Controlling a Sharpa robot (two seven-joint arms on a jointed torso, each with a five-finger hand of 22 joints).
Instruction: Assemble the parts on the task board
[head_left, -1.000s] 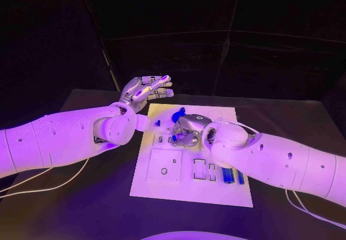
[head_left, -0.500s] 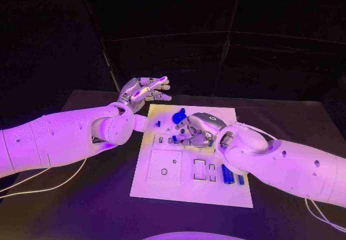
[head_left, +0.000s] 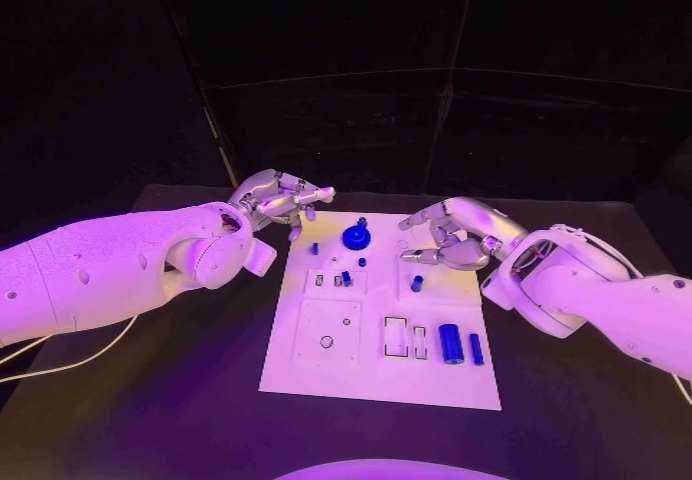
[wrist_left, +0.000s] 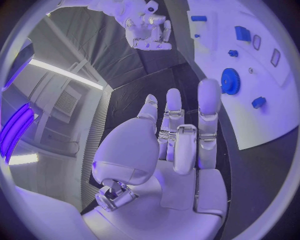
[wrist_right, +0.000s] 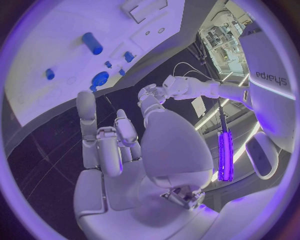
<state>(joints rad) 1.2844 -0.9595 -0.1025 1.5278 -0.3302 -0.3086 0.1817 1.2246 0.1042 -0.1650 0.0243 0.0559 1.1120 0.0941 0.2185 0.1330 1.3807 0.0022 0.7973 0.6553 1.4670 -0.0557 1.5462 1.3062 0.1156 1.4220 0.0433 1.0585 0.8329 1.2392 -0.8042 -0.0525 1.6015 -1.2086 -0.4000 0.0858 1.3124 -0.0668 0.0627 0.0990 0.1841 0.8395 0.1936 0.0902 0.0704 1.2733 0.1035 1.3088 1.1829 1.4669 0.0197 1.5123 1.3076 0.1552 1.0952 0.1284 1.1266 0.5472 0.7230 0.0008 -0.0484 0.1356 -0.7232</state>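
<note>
The white task board lies in the middle of the black table. A blue gear sits near its far edge, with small blue parts scattered below it. A thick blue cylinder and a thin one lie near the board's right side. My left hand hovers off the board's far left corner, fingers loosely curled, holding nothing. My right hand hangs above the far right edge, also empty. The left wrist view shows the left hand with a bare palm and the gear. The right wrist view shows the right hand empty, the gear and the cylinder.
Rectangular slots and a raised square plate take up the board's middle. Black table surrounds the board on all sides. A white cable runs under my left arm.
My right hand has lifted off the small parts at the board's middle and pulled back to the far right edge. My left hand has shifted sideways at about the same height and curled its fingers in.
</note>
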